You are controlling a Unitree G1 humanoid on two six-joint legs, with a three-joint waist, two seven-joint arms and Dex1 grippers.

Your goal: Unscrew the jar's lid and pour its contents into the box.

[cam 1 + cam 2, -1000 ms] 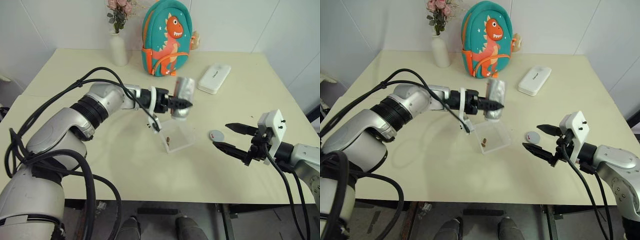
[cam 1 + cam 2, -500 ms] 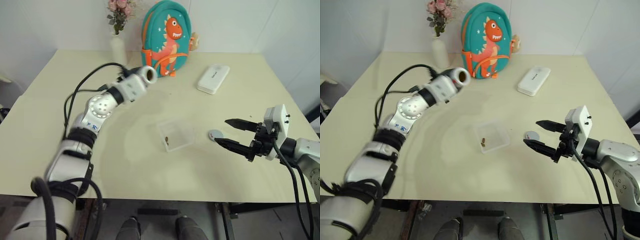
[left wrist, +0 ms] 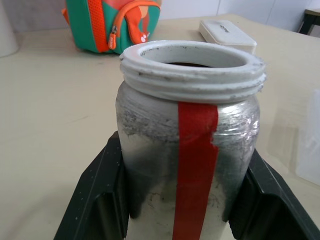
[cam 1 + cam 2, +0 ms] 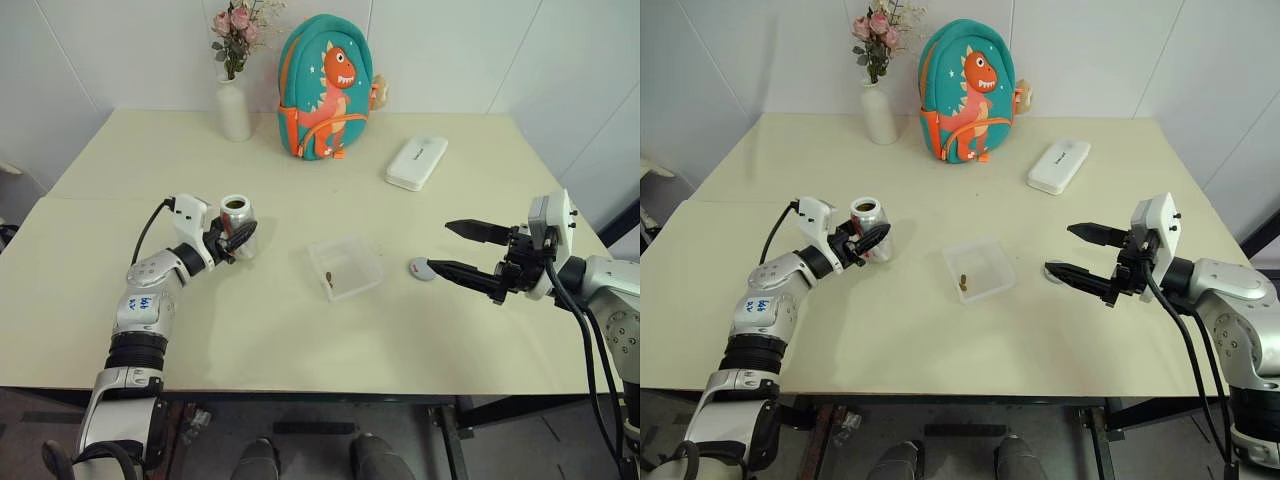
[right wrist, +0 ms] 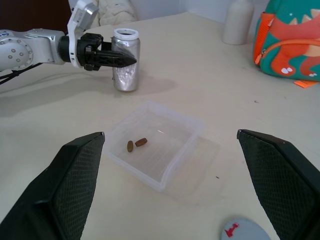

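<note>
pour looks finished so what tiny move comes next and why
Probably open the left gripper and back off: the jar stands upright on the table, two brown bits lie in the box, and the lid sits near the open right gripper.

Bright, even indoor light, soft faint shadows on the table (image 4: 330, 330), views sharp.

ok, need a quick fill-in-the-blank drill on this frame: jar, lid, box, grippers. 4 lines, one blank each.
1. The left gripper is shut on the ____, which stands upright on the table.
2. The lid lies on the table, on the robot's ____ side of the box.
3. The brownish bits lie inside the ____.
4. The right gripper is ____ and holds nothing.

Missing words: jar; right; box; open
</note>
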